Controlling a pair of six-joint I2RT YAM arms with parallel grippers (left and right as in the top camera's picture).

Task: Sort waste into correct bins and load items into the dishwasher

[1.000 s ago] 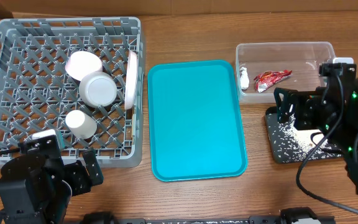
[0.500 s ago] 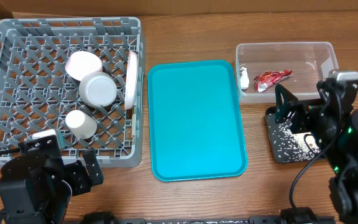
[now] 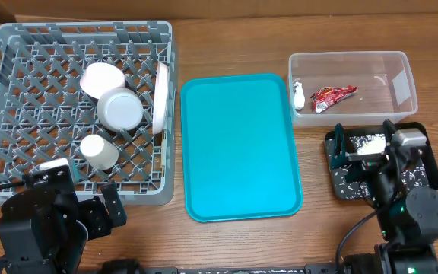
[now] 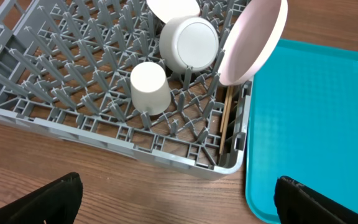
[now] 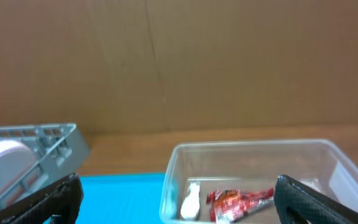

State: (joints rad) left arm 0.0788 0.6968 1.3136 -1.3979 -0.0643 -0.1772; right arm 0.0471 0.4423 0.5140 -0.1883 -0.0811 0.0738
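Wooden table (image 3: 226, 38), brown cardboard wall (image 5: 166, 62) behind — teal tray (image 3: 239, 144) central, both arms' jaws released.

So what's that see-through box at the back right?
The clear tub is a rectangular box of see-through plastic with rounded corners and no lid. It stands flat on the wooden table, right of the teal tray and just behind the black tray. Toward its left end lie a crumpled red-and-white wrapper and a small white tissue; the rest of it is bare.
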